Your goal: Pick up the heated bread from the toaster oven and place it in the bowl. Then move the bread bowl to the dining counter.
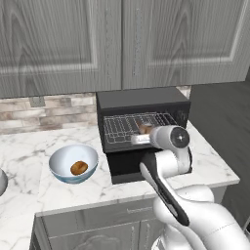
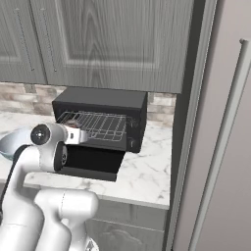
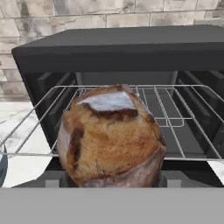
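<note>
The black toaster oven (image 1: 142,124) sits in the middle of the left base view, on a white marble counter (image 1: 29,146). Its door (image 1: 128,168) hangs open and flat at the front. The silver wire rack (image 1: 128,126) is pulled out over the door.

The bread (image 3: 111,136) fills the middle of the hand view. It is a round brown lump with dark cracks and a pale patch on top. It sits at the front edge of the rack, very close to the camera. In the left base view a small brown bit of it (image 1: 145,129) peeks out just left of the arm's round white joint.

The gripper (image 1: 140,139) is at the front of the oven, right by the bread. The bread hides the finger tips, so I cannot tell if the jaws are wide or are squeezing it.

The pale blue bowl (image 1: 73,163) stands on the counter at the lower left of the left base view, well apart from the oven. A golden-brown roll (image 1: 79,168) lies inside it.

Grey wooden cupboards (image 1: 63,44) hang above. A brick wall (image 1: 49,112) runs behind the counter. In the right base view a tall pale door with a long handle (image 2: 223,142) stands at the right of the frame.
</note>
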Robot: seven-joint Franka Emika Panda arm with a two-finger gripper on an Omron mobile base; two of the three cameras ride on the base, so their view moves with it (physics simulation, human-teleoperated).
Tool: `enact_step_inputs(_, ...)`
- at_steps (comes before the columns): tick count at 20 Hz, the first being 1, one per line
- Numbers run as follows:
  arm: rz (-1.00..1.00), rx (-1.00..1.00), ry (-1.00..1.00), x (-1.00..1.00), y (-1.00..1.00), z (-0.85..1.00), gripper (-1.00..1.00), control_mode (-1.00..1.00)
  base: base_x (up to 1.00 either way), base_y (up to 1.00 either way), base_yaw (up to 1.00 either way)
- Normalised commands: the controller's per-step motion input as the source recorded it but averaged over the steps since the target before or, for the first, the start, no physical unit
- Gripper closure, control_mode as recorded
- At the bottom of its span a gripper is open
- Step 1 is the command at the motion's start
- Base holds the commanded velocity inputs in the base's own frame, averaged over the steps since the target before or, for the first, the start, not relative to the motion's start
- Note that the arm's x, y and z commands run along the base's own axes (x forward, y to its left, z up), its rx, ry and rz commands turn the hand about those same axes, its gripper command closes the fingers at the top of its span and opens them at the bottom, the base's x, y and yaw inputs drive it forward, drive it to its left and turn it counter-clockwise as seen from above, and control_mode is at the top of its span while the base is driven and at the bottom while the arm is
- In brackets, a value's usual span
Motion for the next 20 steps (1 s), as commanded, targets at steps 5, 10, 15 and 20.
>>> enact_step_inputs(5,0.08,0.0,0.0,-0.74,0.43,0.67,1.0,-1.0,0.0,0.0,0.0)
enact_step_inputs(10,0.14,0.0,0.05,-0.44,0.52,0.87,1.0,-1.0,0.0,0.0,0.0)
enact_step_inputs(15,0.14,-0.01,0.44,-0.01,0.6,0.09,1.0,-1.0,0.0,0.0,0.0)
enact_step_inputs(20,0.04,-0.05,0.3,0.01,0.49,-0.19,1.0,-1.0,0.0,0.0,0.0)
